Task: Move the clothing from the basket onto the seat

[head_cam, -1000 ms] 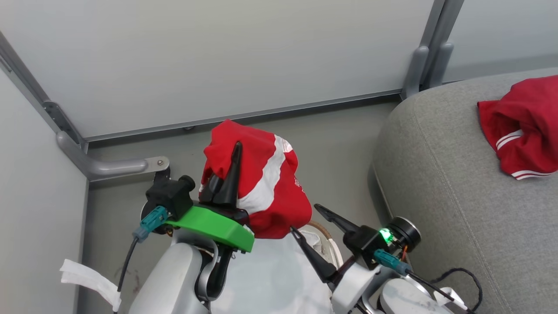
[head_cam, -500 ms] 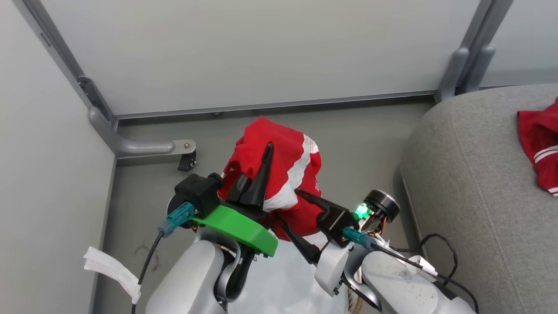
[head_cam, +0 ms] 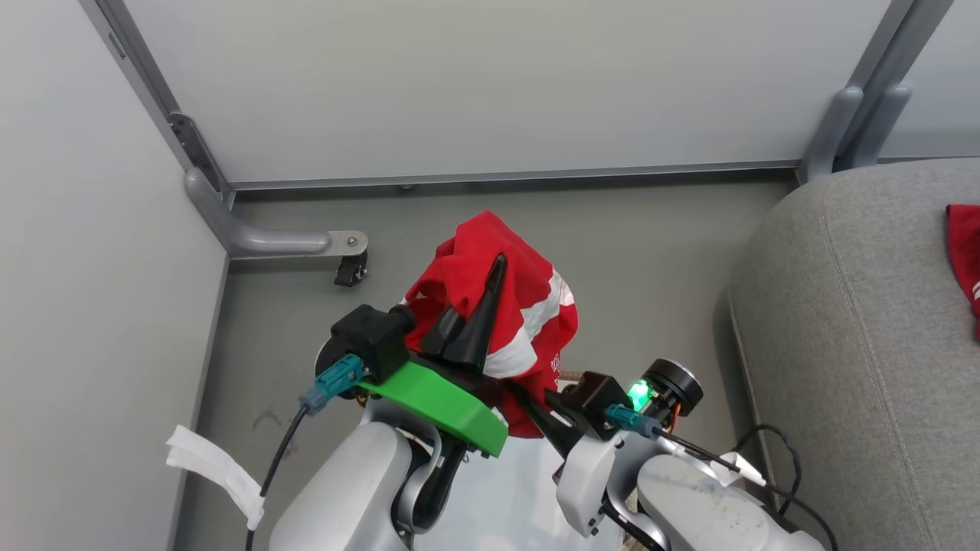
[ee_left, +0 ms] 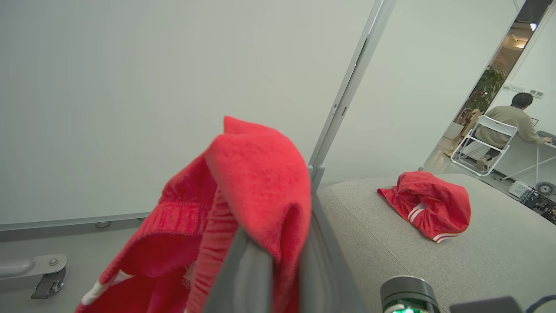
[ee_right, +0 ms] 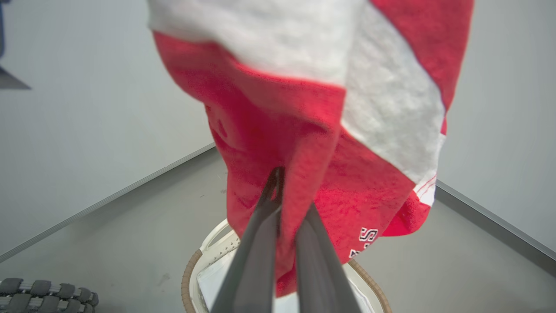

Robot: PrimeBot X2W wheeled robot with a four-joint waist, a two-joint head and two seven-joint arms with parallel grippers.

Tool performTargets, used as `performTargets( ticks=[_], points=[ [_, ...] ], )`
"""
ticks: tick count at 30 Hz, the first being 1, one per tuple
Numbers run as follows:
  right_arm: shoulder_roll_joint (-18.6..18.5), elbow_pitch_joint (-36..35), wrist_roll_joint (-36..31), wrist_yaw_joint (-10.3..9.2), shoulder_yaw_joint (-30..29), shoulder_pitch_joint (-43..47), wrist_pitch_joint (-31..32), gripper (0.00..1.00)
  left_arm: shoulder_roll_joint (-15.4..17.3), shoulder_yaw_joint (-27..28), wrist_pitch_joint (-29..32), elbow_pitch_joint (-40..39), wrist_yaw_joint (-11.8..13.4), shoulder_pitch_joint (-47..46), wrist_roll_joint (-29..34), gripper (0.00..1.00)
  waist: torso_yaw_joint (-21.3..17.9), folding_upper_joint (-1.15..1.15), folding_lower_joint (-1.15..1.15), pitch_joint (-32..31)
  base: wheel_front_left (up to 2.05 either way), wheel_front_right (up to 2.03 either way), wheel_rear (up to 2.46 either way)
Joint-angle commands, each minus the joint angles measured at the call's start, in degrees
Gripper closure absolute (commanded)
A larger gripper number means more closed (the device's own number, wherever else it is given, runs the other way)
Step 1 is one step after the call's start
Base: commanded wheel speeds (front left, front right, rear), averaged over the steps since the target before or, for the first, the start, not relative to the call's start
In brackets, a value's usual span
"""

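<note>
Red towelling with a broad white stripe, the garment (head_cam: 475,252) hangs bunched in the air above the basket (ee_right: 187,278), well left of the seat (head_cam: 842,344), where a second garment (ee_left: 430,204) lies.

Judged risks: both claws grip one soft piece, so arms moving at different rates could stretch it or pull it free; the right claw (head_cam: 536,405) seems to bite only a thin fold, which may slip; the loose hem hangs close over the basket rim and could snag it during the carry to the seat.

The left claw (head_cam: 475,321) is clamped on the upper bunch; cloth drapes over and around its fingers and rises past their tips; the right claw, pinched tight, holds a lower fold between its fingers from below, the stripe above it.
</note>
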Motion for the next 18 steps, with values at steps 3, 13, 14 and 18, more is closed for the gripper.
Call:
performTargets(
  ticks=[3,13,14,18],
  points=[
    [-0.3,-0.9,0.4,-0.08,-0.6,-0.5,0.0,1.00,0.1,0.3,0.0,0.1,-0.1,-0.8,0.7,1.00,-0.6,0.00,0.00,0.3,0.00,0.00,0.00],
    [-0.3,-4.6,0.3,-0.08,-2.6,1.9,0.0,1.00,0.1,3.3,0.0,2.3,0.3,1.3,4.0,0.00,-4.6,0.00,0.00,0.4,0.00,0.00,0.00],
    [-0.3,-5.1,0.2,-0.08,-2.9,2.2,0.0,1.00,0.1,3.8,0.0,2.5,0.3,1.5,4.7,0.00,-5.4,0.00,0.00,0.4,0.00,0.00,0.00],
    [-0.3,-7.6,-0.4,-0.08,-4.6,4.2,0.0,1.00,0.1,6.4,0.0,3.6,0.2,2.8,7.7,0.00,-10.1,0.00,0.00,0.2,0.00,0.00,0.00]
  ],
)
